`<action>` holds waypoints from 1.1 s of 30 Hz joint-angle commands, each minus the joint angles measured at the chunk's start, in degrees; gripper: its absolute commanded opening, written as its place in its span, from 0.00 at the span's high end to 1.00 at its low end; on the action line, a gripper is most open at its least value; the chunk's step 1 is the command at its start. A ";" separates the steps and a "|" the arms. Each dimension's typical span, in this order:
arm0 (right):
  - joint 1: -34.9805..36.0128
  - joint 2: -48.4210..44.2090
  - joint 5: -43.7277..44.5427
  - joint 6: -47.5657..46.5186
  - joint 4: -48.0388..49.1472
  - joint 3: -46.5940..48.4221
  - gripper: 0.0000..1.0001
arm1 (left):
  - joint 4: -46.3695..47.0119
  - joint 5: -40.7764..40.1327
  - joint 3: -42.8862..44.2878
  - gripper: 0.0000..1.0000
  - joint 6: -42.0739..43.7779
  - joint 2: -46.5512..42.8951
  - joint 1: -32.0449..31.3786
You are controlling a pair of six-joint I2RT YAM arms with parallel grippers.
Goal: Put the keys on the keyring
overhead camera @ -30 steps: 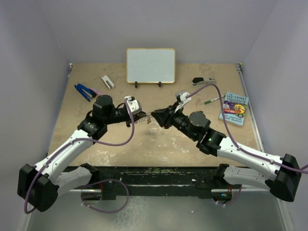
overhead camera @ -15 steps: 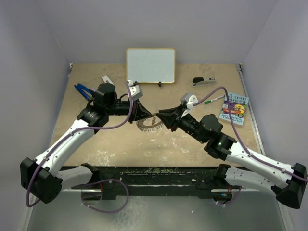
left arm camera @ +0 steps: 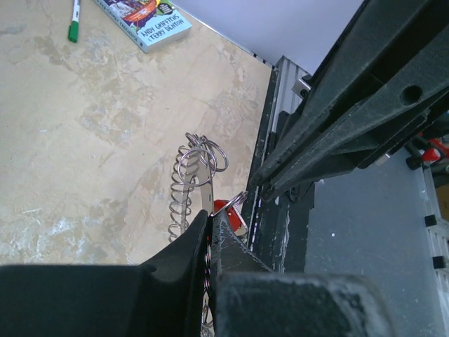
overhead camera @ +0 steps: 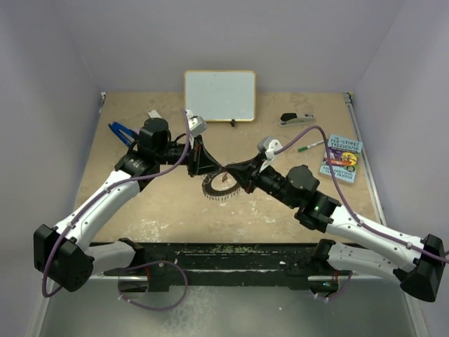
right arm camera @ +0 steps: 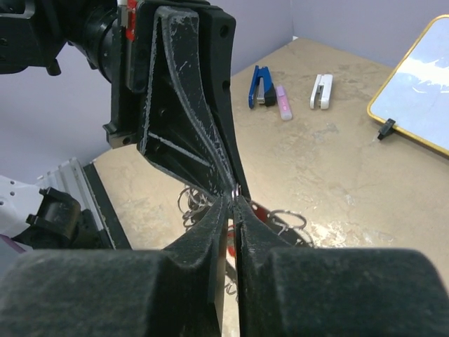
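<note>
The left pincer (left arm camera: 212,219) is clamped shut on the rim of the keyring (left arm camera: 205,191). It holds the ring tilted up over the middle of the table (overhead camera: 168,210), moving and turning it as the other arm works against it. The right pincer (right arm camera: 233,203) meets it tip to tip with its jaws drawn to a narrow slit; whether anything is pinched there cannot be told. The key (left arm camera: 228,210), red-headed, lies just beside both tips against the ring, apparently placed for threading, though whether it is already on is not discernible.
</note>
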 commanded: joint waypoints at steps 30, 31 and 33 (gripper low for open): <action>0.17 -0.85 3.46 4.13 1.37 2.14 1.00 | 13.82 2.85 1.76 0.97 -14.15 0.51 1.99; 0.17 -0.82 3.63 4.09 1.54 2.14 1.00 | 14.11 2.87 1.66 0.97 -14.33 0.49 1.99; 0.17 -0.63 4.20 4.07 1.68 2.12 1.00 | 14.47 3.09 1.60 0.97 -14.63 0.50 1.99</action>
